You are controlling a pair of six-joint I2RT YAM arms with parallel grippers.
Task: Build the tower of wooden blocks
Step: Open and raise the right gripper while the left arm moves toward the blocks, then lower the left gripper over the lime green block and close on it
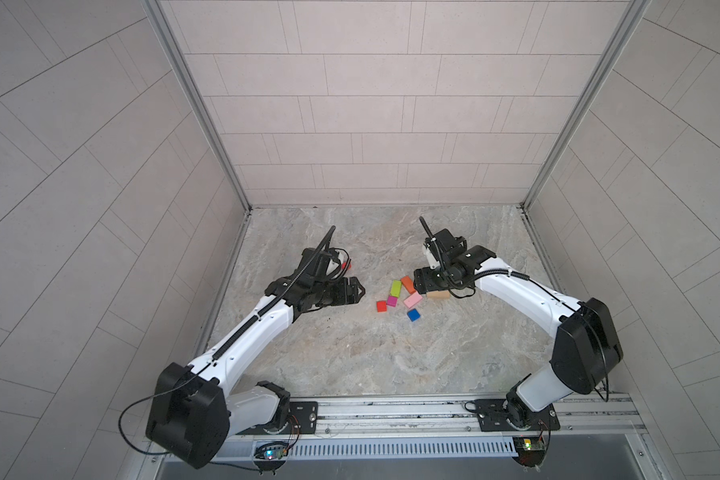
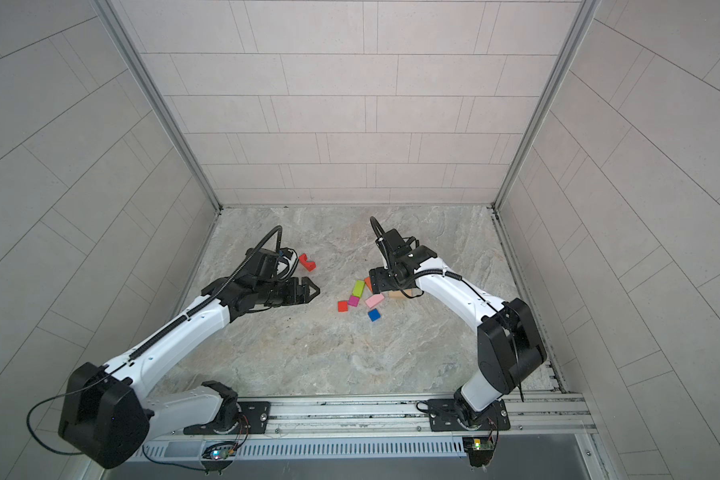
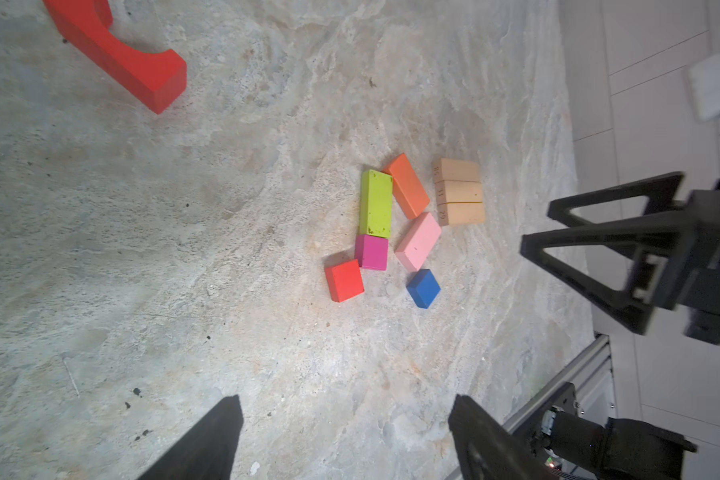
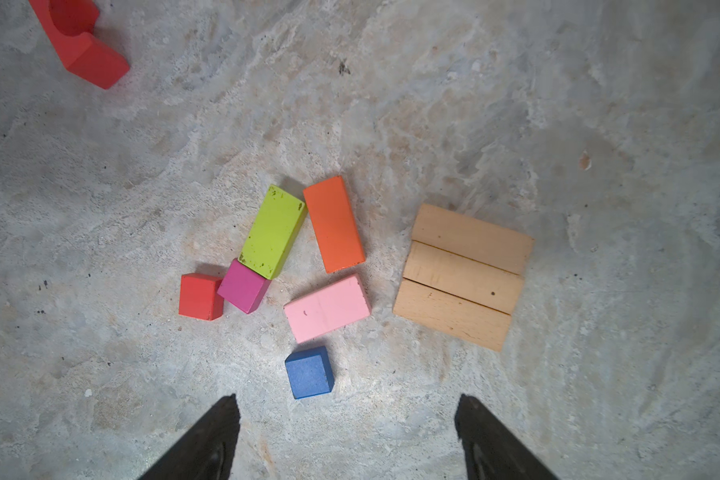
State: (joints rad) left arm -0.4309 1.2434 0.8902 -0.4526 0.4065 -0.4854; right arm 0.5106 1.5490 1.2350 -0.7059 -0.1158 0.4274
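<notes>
The wood block tower is not stacked; its blocks lie loose on the marble tabletop [image 1: 350, 353]. Three tan bars [image 4: 462, 276] lie side by side. Beside them are the orange oblong [image 4: 334, 224], lime oblong [image 4: 273, 230], pink oblong [image 4: 327, 307], magenta cube [image 4: 243, 286], red cube [image 4: 200, 296] and blue cube [image 4: 309, 372]. The red notched piece [image 2: 307, 262] lies apart, behind the left arm. My left gripper [image 1: 69, 291] is open and empty, left of the cluster. My right gripper [image 4: 348, 401] hangs open above the table, near the blue cube.
Tiled walls [image 1: 391, 124] with metal corner posts [image 1: 208, 124] enclose the table on three sides. A metal rail [image 1: 391, 409] with both arm bases runs along the front edge. The right arm's white link [image 1: 516, 291] slopes over the table's right side.
</notes>
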